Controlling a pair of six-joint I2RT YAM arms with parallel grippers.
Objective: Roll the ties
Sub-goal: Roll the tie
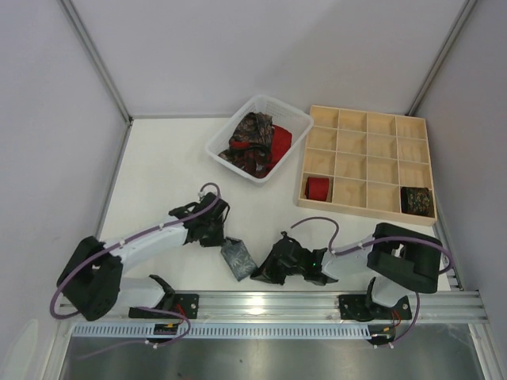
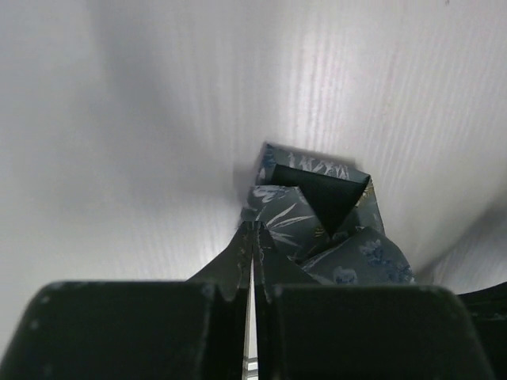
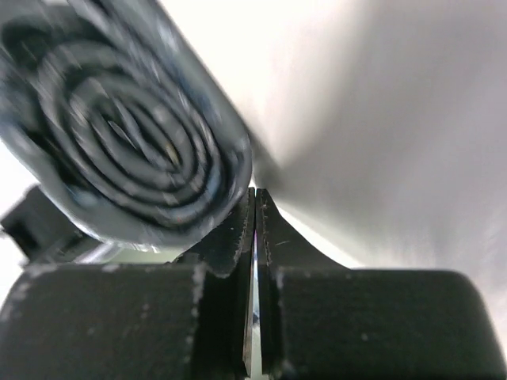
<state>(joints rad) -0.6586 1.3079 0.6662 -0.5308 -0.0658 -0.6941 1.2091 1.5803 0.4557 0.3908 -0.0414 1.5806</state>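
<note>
We log: grey tie roll (image 1: 238,259) on bench (image 1: 158,174) — left claw (image 2: 253,233) and right claw (image 3: 254,199) both clenched empty, flanking it closely.

The rolled tie (image 1: 236,258) is showing grey-blue fabric with a pale leaf-and-flower print, and its coils are looking dark grey edge-on. In the white plastic basket (image 1: 231,121), a dark brown-maroon paisley tie (image 1: 250,142) is contrasting with a plain red tie (image 1: 280,144). The pale wooden grid tray (image 1: 366,193) is displaying 1 red roll (image 1: 318,188) and 1 dark paisley roll (image 1: 417,200). The tabletop (image 1: 158,182) is appearing white.
</note>
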